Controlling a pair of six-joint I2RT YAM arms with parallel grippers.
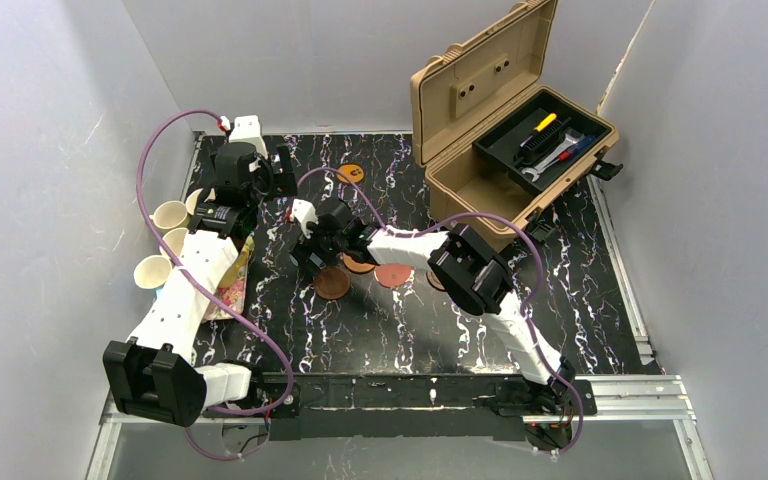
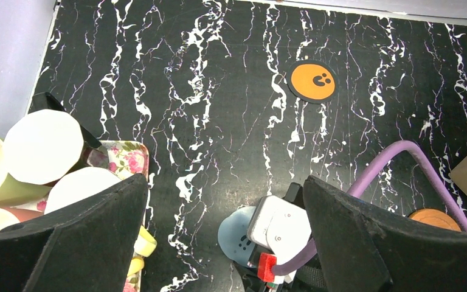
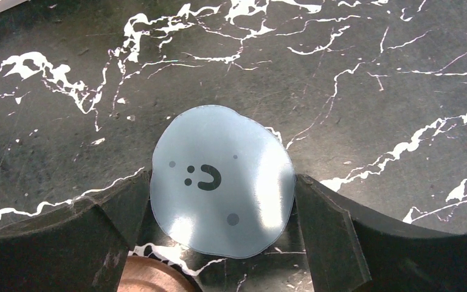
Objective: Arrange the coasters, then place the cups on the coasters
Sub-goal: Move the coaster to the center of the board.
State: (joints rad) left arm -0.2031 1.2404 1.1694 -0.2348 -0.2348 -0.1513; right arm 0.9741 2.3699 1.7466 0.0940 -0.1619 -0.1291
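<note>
Because the coasters must be laid out before any cup moves, the right gripper (image 3: 222,182) hangs low over the table (image 3: 371,73). Its jaws are spread wide and empty, one finger at each side of the grey-blue coaster (image 3: 222,201) lying flat between them; whether they touch its rim I cannot tell. Nearer the arm bases than that coaster sits the dark brown coaster (image 1: 333,284), with the orange-brown coaster (image 1: 360,265) and the red coaster (image 1: 393,275) to its right. Left of it, the cups (image 2: 42,146) crowd the floral tray (image 2: 124,152), partly under the left gripper (image 2: 225,182), which is also wide and holds nothing. Beyond it lies the orange coaster (image 1: 350,172). Only the wrist views show the grey-blue disc's printed mark; from overhead the gripper hides it.
</note>
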